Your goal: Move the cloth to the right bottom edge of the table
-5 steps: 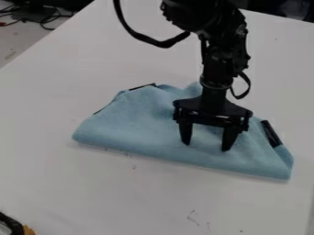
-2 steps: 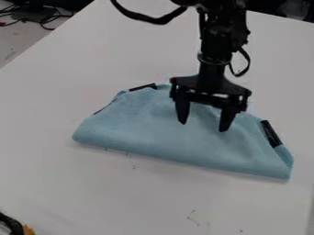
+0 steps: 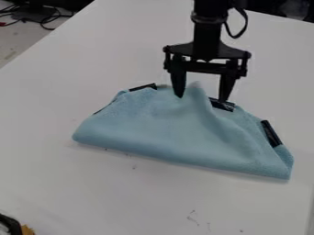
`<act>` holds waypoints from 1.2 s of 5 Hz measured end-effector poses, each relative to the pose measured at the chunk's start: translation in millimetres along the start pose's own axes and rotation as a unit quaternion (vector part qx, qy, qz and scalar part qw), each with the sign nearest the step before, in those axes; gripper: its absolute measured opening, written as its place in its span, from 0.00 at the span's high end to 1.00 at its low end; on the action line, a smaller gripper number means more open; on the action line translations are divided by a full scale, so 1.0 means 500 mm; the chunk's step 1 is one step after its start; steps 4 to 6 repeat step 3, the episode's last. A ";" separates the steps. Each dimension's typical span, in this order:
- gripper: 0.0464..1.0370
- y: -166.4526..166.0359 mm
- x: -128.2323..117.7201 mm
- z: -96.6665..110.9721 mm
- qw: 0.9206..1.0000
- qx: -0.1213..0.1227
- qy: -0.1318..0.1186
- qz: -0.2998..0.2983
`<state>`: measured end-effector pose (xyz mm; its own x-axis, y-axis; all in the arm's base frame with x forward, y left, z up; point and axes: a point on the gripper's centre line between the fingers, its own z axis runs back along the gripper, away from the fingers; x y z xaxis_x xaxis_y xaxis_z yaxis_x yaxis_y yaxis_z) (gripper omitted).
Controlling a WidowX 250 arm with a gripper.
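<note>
Tool (image 3: pixel 201 98) wide apart, now nr far edge of cloth (image 3: pixel 153 126), farther back vs. prev.

Count, by clock face in your camera view: you have 1 tabletop (image 3: pixel 122 193), 1 cloth (image 3: pixel 165 133) and, at 1 o'clock, 1 end effector (image 3: pixel 201 98) with 2 fingers (image 3: pixel 178 82). Around the cloth's own centre you count 3 broad black patches, at 11, between 1 and 2, and at 3, plus 1 thin dark strip (image 3: pixel 105 107) at 10. Between 7 and 8 in view: 1 partial black-and-yellow object (image 3: pixel 11 225), kind unclear.
</note>
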<state>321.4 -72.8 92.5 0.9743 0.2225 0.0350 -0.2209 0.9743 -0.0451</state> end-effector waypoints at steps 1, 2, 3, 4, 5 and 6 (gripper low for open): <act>0.04 0.029 0.029 0.049 1.000 0.007 0.006 0.021; 0.04 0.039 0.047 0.083 1.000 0.013 0.000 0.017; 0.04 0.051 0.075 0.107 1.000 0.006 -0.007 0.024; 0.04 0.051 0.075 0.107 1.000 0.006 -0.007 0.024; 0.04 0.051 0.075 0.107 1.000 0.006 -0.007 0.024; 0.04 0.051 0.075 0.107 1.000 0.006 -0.007 0.024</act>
